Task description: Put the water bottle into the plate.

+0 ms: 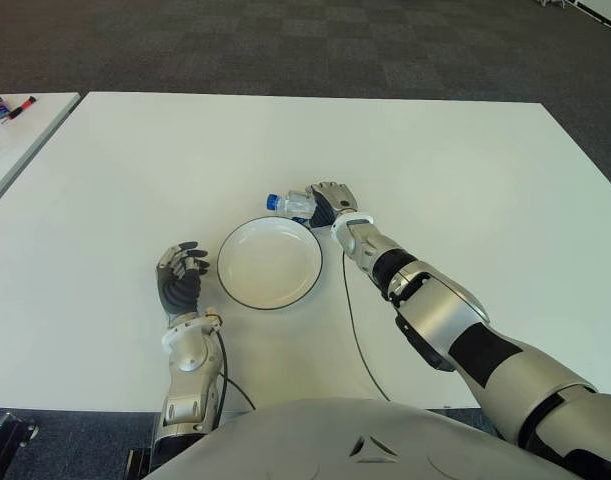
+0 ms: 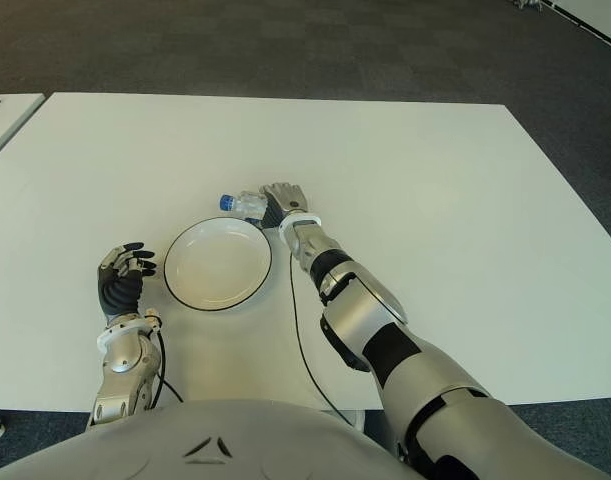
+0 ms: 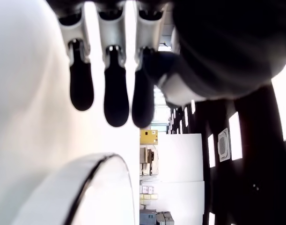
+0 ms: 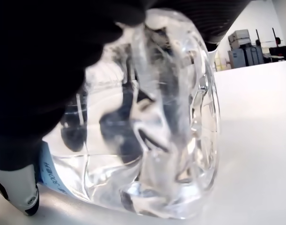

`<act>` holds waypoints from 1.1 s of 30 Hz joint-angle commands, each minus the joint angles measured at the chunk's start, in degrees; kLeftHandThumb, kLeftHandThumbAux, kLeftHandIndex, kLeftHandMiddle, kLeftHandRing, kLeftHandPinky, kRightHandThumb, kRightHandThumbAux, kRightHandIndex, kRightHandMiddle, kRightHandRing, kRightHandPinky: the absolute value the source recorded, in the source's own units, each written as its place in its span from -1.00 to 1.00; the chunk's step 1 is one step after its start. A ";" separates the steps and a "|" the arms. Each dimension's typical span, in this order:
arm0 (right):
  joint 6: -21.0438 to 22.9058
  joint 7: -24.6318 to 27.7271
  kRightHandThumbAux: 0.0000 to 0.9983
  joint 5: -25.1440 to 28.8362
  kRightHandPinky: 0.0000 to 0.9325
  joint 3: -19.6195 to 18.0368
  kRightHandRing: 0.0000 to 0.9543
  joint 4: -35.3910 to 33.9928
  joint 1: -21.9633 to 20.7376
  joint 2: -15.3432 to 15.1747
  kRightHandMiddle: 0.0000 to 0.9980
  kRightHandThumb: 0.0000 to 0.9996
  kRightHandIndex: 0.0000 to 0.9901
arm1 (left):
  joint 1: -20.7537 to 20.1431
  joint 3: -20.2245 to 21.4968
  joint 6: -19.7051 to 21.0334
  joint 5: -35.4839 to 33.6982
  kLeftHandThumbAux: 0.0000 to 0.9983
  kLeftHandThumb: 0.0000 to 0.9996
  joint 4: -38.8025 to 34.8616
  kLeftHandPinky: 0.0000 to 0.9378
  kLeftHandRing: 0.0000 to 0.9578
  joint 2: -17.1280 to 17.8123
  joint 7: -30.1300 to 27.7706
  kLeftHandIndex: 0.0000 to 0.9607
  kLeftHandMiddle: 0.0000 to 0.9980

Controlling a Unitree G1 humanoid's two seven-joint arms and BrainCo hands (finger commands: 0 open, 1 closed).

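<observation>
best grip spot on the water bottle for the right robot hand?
Take the water bottle around the clear mid-body, coming from the side away from the plate. It lies on its side just beyond the rim, blue cap pointing to the robot's left. The right robot hand is already closed on the body there; the left robot hand shows left of the plate.

You see one bottle (image 1: 290, 205), one plate (image 1: 270, 263), two tables (image 1: 465, 170), two hands: left hand (image 1: 180, 275) and right hand (image 1: 332, 203), and one marker (image 1: 21, 106).
</observation>
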 commanded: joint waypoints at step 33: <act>-2.02 3.82 0.31 1.27 -0.56 -3.86 0.02 1.83 3.48 0.37 0.02 0.92 -0.19 | -1.35 0.00 -3.60 0.52 0.36 0.66 2.33 0.13 0.24 -3.74 2.89 -0.17 0.00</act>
